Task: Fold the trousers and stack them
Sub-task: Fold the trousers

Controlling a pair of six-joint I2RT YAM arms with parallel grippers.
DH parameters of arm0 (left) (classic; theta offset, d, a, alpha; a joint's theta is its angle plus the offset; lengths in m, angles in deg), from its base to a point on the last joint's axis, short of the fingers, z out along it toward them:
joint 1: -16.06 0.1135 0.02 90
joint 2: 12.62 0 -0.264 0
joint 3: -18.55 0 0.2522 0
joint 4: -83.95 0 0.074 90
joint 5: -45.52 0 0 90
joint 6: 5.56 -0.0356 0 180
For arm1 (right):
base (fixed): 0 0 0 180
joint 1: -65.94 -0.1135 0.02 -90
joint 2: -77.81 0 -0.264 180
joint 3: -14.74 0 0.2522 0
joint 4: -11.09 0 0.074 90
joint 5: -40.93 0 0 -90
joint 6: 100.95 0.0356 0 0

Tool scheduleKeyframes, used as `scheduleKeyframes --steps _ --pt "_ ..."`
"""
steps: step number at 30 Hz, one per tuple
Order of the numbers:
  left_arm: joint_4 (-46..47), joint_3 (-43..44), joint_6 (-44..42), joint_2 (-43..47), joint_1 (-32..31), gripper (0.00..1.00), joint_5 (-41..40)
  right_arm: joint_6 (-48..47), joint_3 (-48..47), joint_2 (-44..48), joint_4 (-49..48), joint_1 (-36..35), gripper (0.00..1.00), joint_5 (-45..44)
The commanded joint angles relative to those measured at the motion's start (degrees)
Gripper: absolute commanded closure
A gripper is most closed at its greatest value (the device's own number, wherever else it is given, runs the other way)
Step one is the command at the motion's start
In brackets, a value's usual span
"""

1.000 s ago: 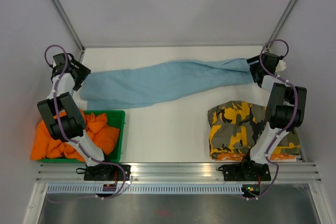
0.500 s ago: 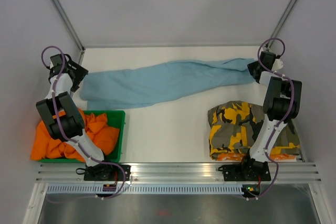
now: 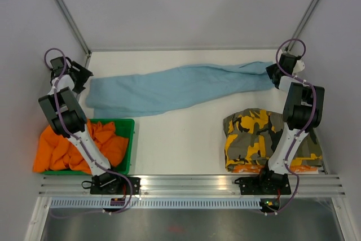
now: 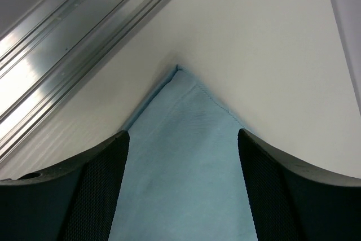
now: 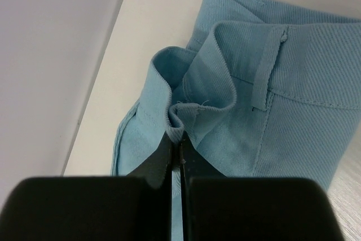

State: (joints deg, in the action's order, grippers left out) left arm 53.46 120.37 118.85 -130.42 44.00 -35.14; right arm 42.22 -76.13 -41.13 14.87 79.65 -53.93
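Light-blue twill trousers (image 3: 175,87), soft waistband bunched in r. claw (image 5: 176,142)

Light-blue trousers (image 3: 169,87), seemingly plain

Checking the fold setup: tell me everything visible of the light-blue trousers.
The light-blue trousers are plain twill-looking cloth, lying stretched out left to right across the far part of the white table. The right gripper is shut on a bunched fold of the waistband, beside a belt loop. The left gripper stands open over a stitched hem corner.

open table (image 3: 180,139), bin (image 3: 121,121) left, camouflage trousers (image 3: 251,136) right
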Motion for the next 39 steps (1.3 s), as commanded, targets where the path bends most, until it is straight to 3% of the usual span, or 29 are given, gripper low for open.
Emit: scheduleKeyframes --steps 1,4,8,19,28,34,39 --pt "1.9 4.8 -5.8 -4.4 -1.1 0.18 4.5 -0.9 -1.8 1.2 -3.4 -0.3 1.00 1.4" --pt "1.5 7.3 -9.0 -7.3 -3.1 0.18 1.3 -0.3 -1.7 0.6 -4.3 -0.3 1.00 2.6" --pt "-5.6 16.2 -8.8 -12.7 -3.9 0.18 -7.6 -0.2 -1.1 0.7 -4.6 -0.3 1.00 2.6" --pt "-17.8 28.9 -10.9 -19.5 -6.4 0.23 -14.6 -0.3 0.0 1.3 -4.8 -0.3 1.00 2.0" --pt "-19.3 27.3 -16.7 -19.2 -8.1 0.24 -11.5 -0.3 0.5 1.3 -4.6 -0.3 1.00 1.9" --pt "-21.6 31.6 -17.1 -21.9 -8.1 0.43 -10.8 -0.8 1.2 2.4 -4.4 -0.3 1.00 1.3" --pt "-21.2 32.3 -17.2 -21.7 -8.1 0.71 -12.5 -1.3 0.9 2.9 -3.9 -0.3 1.00 1.0"
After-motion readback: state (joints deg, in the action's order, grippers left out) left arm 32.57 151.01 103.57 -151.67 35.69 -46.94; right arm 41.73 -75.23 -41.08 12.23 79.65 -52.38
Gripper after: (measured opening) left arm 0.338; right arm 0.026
